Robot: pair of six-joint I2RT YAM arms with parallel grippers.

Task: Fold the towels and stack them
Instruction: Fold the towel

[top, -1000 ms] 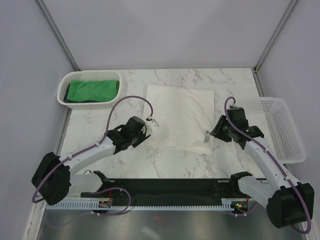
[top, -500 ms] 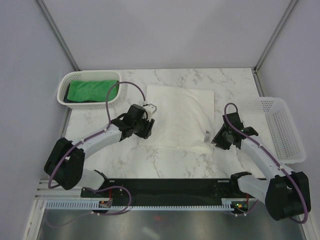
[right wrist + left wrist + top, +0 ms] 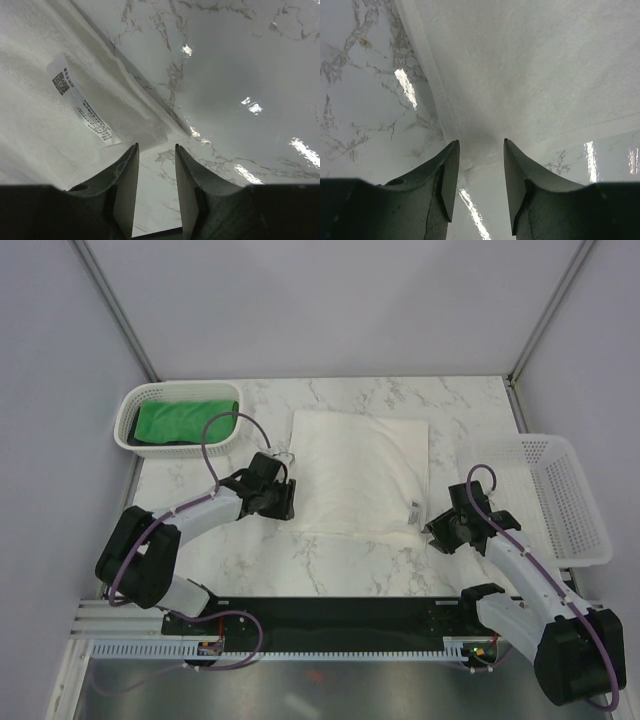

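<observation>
The white towel (image 3: pixel 360 475) lies spread on the marble table, with a printed label (image 3: pixel 80 100) near its near-right corner. My left gripper (image 3: pixel 290 506) is low at the towel's near-left corner (image 3: pixel 470 160). Its jaws are open and the corner lies between the fingertips (image 3: pixel 480 150), not pinched. My right gripper (image 3: pixel 434 530) sits just off the near-right corner, open, with bare marble between its fingers (image 3: pixel 156 150). The green towel (image 3: pixel 185 420) lies folded in the left basket with a dark edge under it.
The white mesh basket (image 3: pixel 128 420) holding the green towel stands at the back left. A second white mesh basket (image 3: pixel 580 502) stands at the right edge, close behind my right arm. Grey walls close in the table.
My left gripper swung back and down to the towel's near-left corner. My right gripper slid toward the near edge, to the near-right corner. The towel has stayed flat.
</observation>
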